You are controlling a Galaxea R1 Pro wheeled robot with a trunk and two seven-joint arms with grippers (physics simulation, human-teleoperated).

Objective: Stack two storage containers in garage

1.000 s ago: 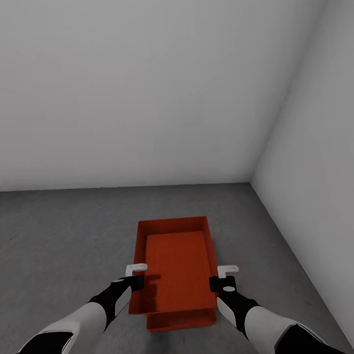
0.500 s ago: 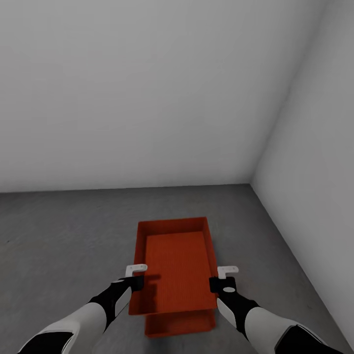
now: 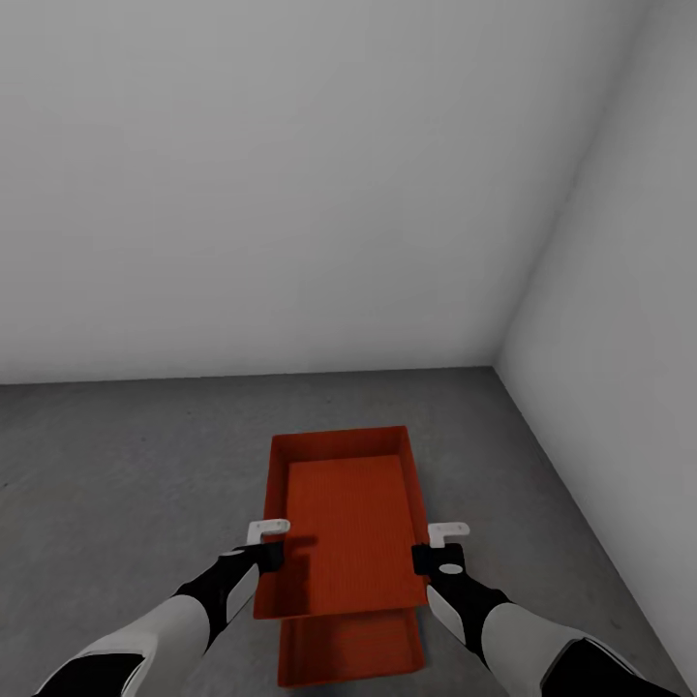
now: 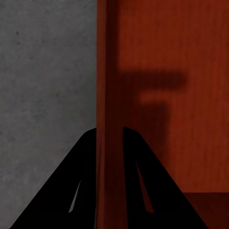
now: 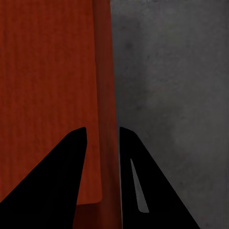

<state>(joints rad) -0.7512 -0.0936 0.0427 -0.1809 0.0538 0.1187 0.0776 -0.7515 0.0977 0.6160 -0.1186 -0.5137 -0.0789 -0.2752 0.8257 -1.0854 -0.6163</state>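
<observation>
Plain white walls [image 3: 290, 184] meet in a corner ahead and to the right, above a dark grey mottled concrete floor [image 3: 116, 465]. On the left, the left gripper [image 3: 263, 544] reaches forward from its black-and-white forearm and is clamped on the left long wall of the upper storage container [image 3: 347, 523]; in the left wrist view its two dark fingers [image 4: 83, 176] sit one on each side of that thin orange-red wall, narrowly parted with the wall pinched between them, the grey floor on the outer side and the ribbed bin bottom on the inner side. The container spans the gap between the two grippers, open side up, its far end well ahead of both. Just under its near end, between the two forearms, the near end of the lower storage container [image 3: 350, 651] sticks out toward the robot, lying on the floor and skewed a little to the right of the upper one. On the right, the right gripper [image 3: 438, 545] grips the opposite long wall the same way; in the right wrist view its fingers [image 5: 67, 176] straddle the wall [image 5: 106, 119], closed onto it.
</observation>
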